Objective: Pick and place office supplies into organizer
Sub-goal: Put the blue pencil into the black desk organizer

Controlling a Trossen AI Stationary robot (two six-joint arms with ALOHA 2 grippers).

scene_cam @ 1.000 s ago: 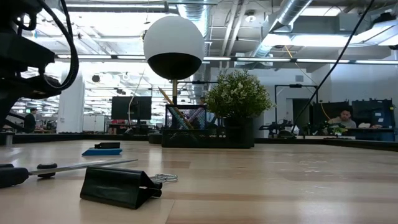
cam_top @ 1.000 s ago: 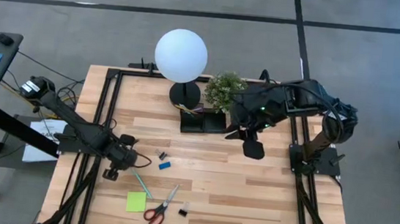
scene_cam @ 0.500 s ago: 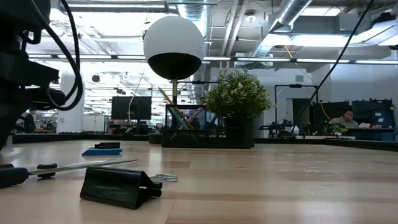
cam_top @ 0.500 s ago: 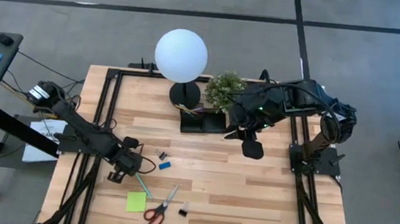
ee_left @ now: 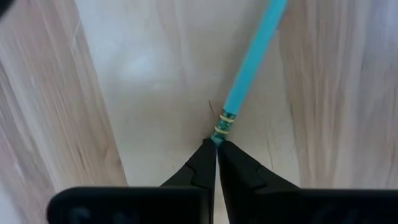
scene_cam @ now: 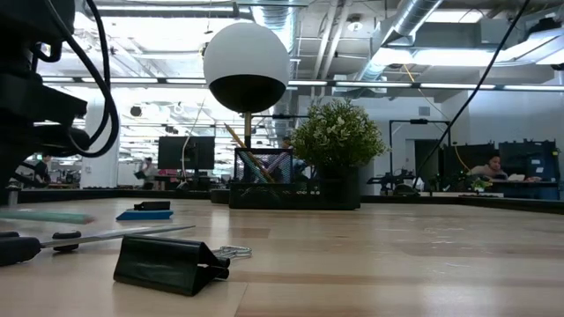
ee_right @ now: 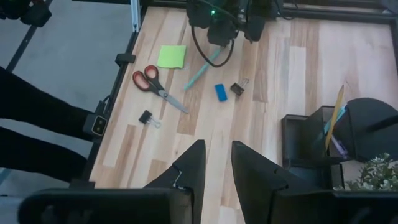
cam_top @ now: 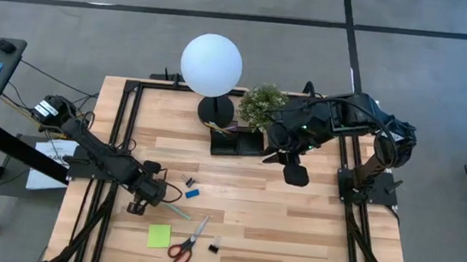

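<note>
— Where's the teal pencil (ee_left: 249,68)?

— Lying on the wooden table (cam_top: 292,231), with its banded end pinched between the fingertips of the left gripper (ee_left: 216,144). The jaws are clenched on it, and the rest of the pencil runs away from the gripper across the boards.

— And the other supplies?

— Just beyond that gripper lie a small blue eraser (cam_top: 192,193) and a black binder clip (cam_top: 187,181). Nearer the table's front edge are the lime-green sticky pad (cam_top: 158,236), the red-handled scissors (cam_top: 184,245) beside it, and a second binder clip (cam_top: 213,248).

— The organizer?

— The black organizer (cam_top: 237,140) sits at the back, between the globe lamp (cam_top: 211,65) and the potted plant (cam_top: 262,104), pencils standing inside.

— The other arm?

— The right gripper (ee_right: 217,163) hangs above the table near the organizer, fingers parted, grasping nothing.
</note>
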